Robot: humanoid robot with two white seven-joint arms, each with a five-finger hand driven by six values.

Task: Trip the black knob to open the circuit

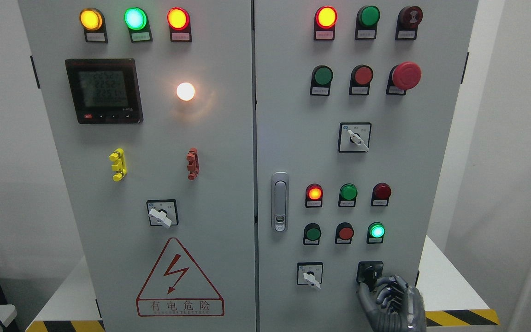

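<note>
The black knob [369, 271] sits on a black square plate at the lower right of the grey cabinet's right door [293, 138]. My right hand [376, 286], dark grey, rises from the bottom edge right below it. Its thumb [362, 291] lies against the knob's lower left and its curled fingers [392, 288] press on the lower right, so the hand grips the knob's lower part. The top of the knob still shows above the fingers. My left arm is out of view.
Left of the knob is a white selector switch [310, 275], and above it a lit green lamp [376, 230] and a red button [345, 232]. The door handle [280, 202] is at the door's left edge. A red mushroom stop button [406, 75] sticks out higher up.
</note>
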